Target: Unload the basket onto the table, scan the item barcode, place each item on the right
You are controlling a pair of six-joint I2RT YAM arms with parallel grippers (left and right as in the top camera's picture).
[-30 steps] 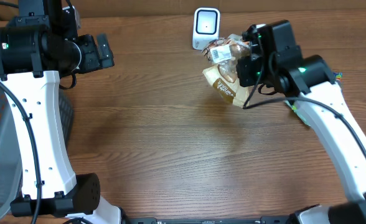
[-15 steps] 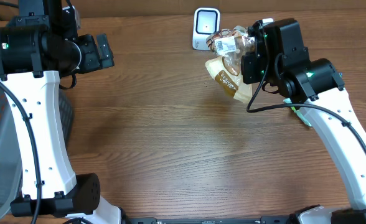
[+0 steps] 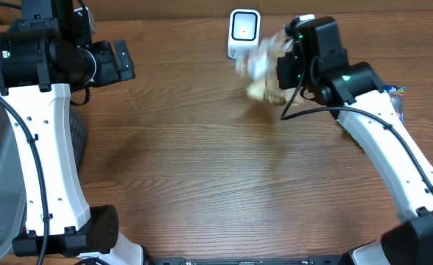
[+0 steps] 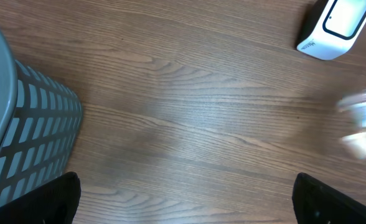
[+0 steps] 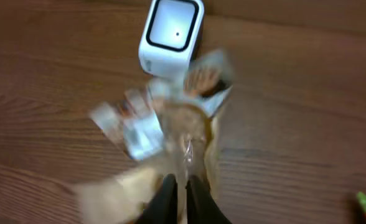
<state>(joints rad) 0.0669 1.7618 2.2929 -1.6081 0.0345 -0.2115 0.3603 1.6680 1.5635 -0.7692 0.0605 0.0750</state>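
While the right pincer (image 5: 182, 186) is clamped shut on the near end of a clear bakery bag (image 5: 183, 121), the bag reaches straight ahead of the fingers. Its long axis points at the white barcode scanner (image 5: 170, 32), which stands on the tabletop (image 5: 307, 112) just past the bag's far end. A white label (image 5: 139, 134) sits on the bag's side, too blurred to tell whether it faces the scanner's window. Judging by this, the coming move turns on swinging that label toward the window. The left pincer (image 3: 122, 60) gapes wide, well apart from the scanner at the far side, so the right arm is much the nearer.
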